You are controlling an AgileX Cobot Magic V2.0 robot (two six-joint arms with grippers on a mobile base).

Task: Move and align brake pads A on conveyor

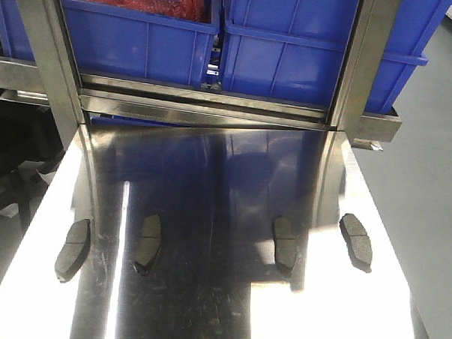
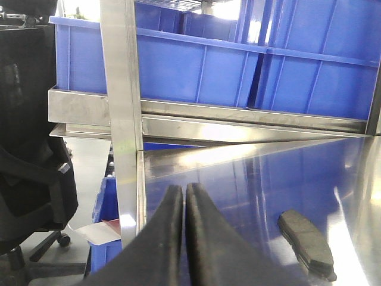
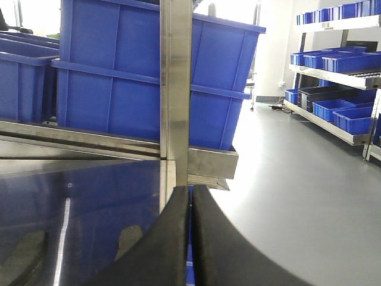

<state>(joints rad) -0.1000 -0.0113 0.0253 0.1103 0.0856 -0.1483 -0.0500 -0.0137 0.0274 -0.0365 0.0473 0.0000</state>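
Four flat, curved dark-grey brake pads (image 1: pixel 148 243) lay spaced across the lower frame on a shiny, streaky steel table (image 1: pixel 205 311). Ribbed blue plastic bins (image 1: pixel 291 60) were cut off up top. Left gripper (image 2: pixel 183 189) and right gripper (image 3: pixel 190 189) each had black fingers pressed together, empty.

Body seen: left tool (image 2: pixel 183 195), two matte black fingers (image 2: pixel 168 238), smooth, tapered to narrow rounded tips, flaring wide toward the base, thin slit between. The right tool (image 3: pixel 190 193) has the same black curved fingers (image 3: pixel 221 250) with a slightly grainy rubbery surface.
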